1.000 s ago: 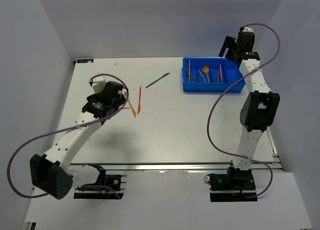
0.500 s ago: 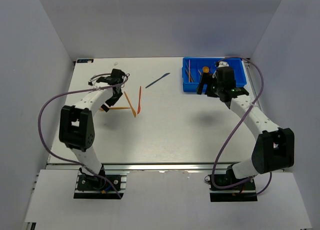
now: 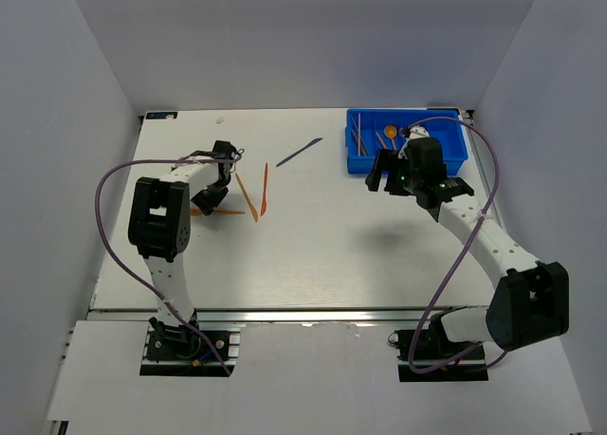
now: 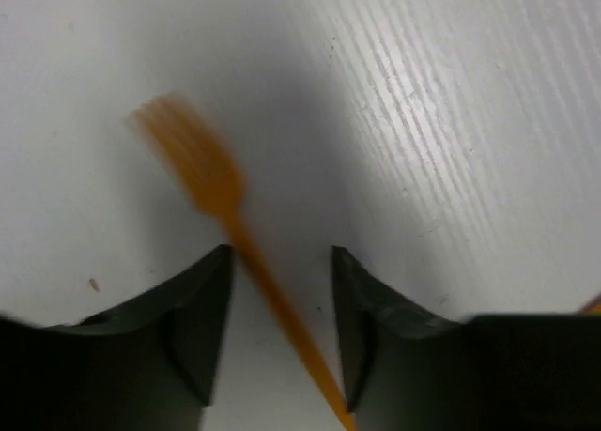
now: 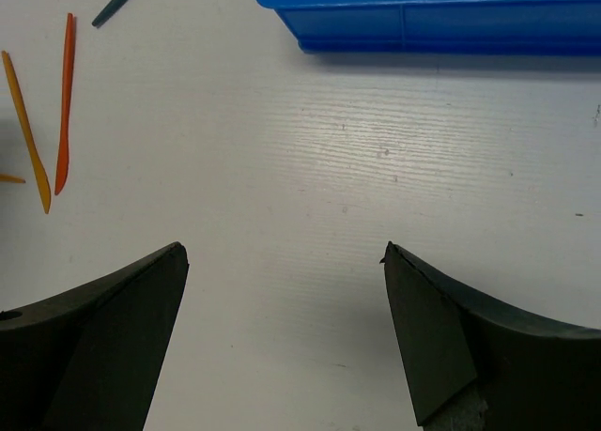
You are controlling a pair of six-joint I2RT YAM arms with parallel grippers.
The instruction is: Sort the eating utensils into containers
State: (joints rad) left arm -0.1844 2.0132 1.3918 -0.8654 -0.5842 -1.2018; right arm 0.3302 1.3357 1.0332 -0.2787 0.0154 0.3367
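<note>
Left wrist: orange fork (image 4: pixel 201 171) lies diagonally between the left gripper (image 4: pixel 281 256)'s parted fingers, prongs pointing away; right gripper (image 5: pixel 283 253) spread wide.

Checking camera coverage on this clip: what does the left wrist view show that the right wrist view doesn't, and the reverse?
Left wrist only: the prongs of the orange fork, its handle between the left gripper fingers. Right wrist only: the blue tray, a dark knife, the wide-open right gripper. Both: the white table.
</note>
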